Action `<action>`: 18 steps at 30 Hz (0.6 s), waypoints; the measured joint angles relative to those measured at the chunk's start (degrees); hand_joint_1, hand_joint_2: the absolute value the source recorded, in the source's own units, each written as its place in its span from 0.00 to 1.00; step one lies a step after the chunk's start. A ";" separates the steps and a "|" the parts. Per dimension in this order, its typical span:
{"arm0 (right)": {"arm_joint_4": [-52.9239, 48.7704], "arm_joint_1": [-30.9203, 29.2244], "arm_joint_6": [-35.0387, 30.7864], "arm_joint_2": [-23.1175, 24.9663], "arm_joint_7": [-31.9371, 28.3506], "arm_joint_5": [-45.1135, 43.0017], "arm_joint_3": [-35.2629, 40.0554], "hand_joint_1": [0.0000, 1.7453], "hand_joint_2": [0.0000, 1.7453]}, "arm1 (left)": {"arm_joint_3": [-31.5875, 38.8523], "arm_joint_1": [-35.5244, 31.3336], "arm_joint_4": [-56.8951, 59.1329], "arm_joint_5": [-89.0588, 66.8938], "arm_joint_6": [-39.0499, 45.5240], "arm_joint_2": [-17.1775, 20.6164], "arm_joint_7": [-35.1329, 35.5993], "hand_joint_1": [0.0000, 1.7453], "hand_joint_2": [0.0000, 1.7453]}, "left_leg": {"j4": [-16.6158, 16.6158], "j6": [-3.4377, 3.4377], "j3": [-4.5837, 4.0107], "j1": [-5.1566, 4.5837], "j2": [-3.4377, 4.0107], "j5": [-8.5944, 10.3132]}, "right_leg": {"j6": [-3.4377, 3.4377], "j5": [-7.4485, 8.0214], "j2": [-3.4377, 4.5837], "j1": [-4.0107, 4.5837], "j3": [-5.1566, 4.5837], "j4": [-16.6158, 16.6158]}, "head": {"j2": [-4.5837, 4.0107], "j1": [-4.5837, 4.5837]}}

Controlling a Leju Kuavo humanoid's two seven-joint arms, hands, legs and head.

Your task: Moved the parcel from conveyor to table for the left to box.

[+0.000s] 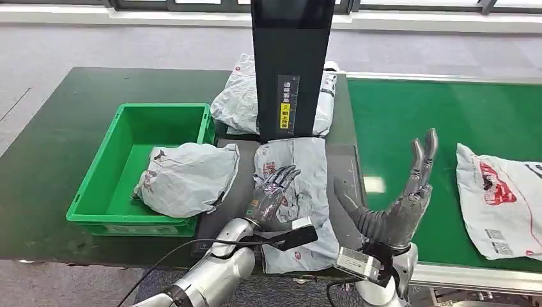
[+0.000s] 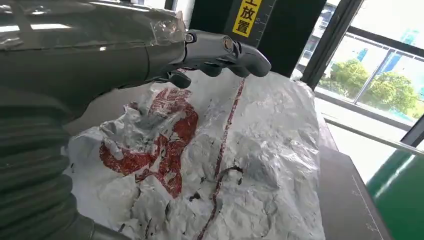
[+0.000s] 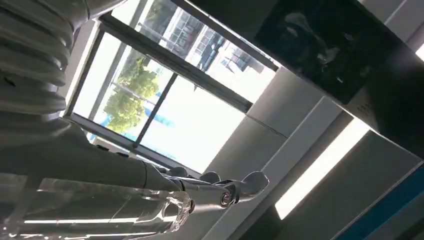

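A crumpled white parcel (image 1: 300, 185) with red print lies on the grey pad in front of me; it also shows in the left wrist view (image 2: 225, 170). My left hand (image 1: 273, 192) lies over its left part, fingers stretched out (image 2: 225, 50), holding nothing. My right hand (image 1: 399, 198) is raised at the conveyor's near edge, fingers spread and pointing up (image 3: 220, 190), empty. The green box (image 1: 108, 211) stands to the left with a grey-white parcel (image 1: 188, 178) lying over its right rim.
A black upright scanner post (image 1: 291, 64) stands behind the pad, with another parcel (image 1: 240, 99) behind it. A further parcel (image 1: 502, 198) lies on the green conveyor (image 1: 415, 121) at right. The dark green table (image 1: 57, 128) spreads left.
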 measured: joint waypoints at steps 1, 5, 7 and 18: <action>0.00 0.00 0.00 0.00 0.00 0.00 0.00 0.00 1.00 | 0.02 0.00 0.00 0.00 0.00 0.00 0.00 0.00 1.00 | 0.00 0.00 0.00 0.00 0.00 0.00 | 0.00 0.00 0.00 0.00 0.00 0.00 | 0.00 0.00; 0.00 0.00 0.00 0.00 0.00 0.00 0.00 0.00 1.00 | 0.00 0.00 0.00 0.00 0.00 0.00 0.00 0.00 1.00 | 0.00 0.00 0.00 0.00 0.00 0.00 | 0.00 0.00 0.00 0.00 0.00 0.00 | 0.00 0.00; 0.00 0.00 0.00 -0.02 0.00 0.00 0.00 0.00 1.00 | 0.00 0.00 0.00 0.00 0.02 0.00 0.00 0.00 1.00 | 0.00 0.00 0.00 0.00 0.00 0.00 | 0.00 0.00 0.00 0.00 0.00 0.00 | 0.00 0.00; -0.02 0.17 -0.04 -0.04 0.07 0.35 -0.30 0.00 1.00 | -6.75 -1.88 2.99 -8.91 -12.94 0.00 14.58 1.00 1.00 | 0.00 0.03 0.02 0.00 -0.02 -0.02 | 0.01 -0.03 -0.08 0.00 0.08 0.00 | 0.00 0.02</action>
